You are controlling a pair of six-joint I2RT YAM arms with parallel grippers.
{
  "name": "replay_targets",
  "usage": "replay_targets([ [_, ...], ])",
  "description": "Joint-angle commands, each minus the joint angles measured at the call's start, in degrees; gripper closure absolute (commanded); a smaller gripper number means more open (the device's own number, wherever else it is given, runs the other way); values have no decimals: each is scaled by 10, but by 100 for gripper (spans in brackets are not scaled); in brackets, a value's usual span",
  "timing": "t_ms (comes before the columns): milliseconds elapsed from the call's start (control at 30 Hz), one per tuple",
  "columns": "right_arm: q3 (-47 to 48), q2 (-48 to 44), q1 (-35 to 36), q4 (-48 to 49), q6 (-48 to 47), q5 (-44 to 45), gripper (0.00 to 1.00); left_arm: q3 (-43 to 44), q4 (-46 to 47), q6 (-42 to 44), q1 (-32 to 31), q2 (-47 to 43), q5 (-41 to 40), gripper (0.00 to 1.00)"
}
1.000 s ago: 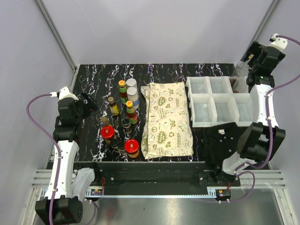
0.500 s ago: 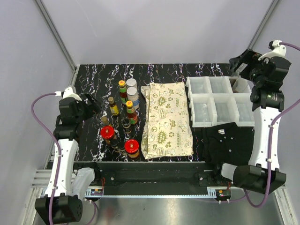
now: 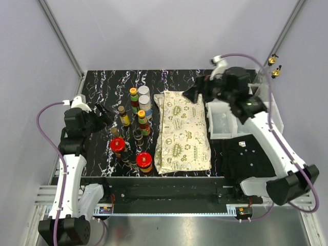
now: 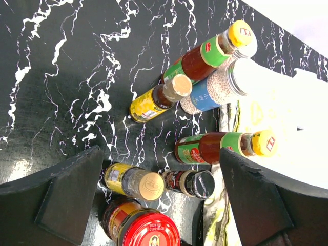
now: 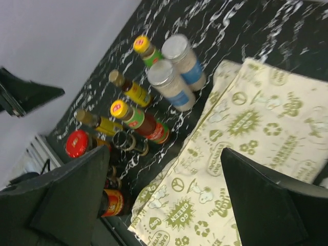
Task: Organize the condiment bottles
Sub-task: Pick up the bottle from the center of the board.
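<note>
The condiment bottles (image 3: 144, 123) stand left of the patterned cloth (image 3: 182, 134), beside the spread-jawed left gripper (image 3: 100, 115). The right gripper (image 3: 196, 93), likewise spread, hangs over the cloth.

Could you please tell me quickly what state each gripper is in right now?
Left gripper: open, holding nothing.
Right gripper: open, holding nothing.

Lab robot cell: plain walled enclosure (image 3: 169, 36), aluminium frame rail (image 3: 169, 210), black marbled tabletop (image 3: 102, 84).
</note>
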Motion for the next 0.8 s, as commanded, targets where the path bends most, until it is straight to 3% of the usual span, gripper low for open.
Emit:
replay_targets([
  [0,-12,55,119,5,-53,133,2,1,21,-3,-1,3,23,1],
  [100,-18,90,198,26,-75,195,4,-2,24,-5,-1,-1,29,1],
  [333,-93,109,299,218,-87,186,8,-8,26,-3,0,-20,5,1],
  [633,-137,169,329,384,-73,226,21,-12,27,-5,0,-21,10,1],
  [767,-114,208,331,392,-75,238,26,-12,29,-11,0,-24,20,1],
])
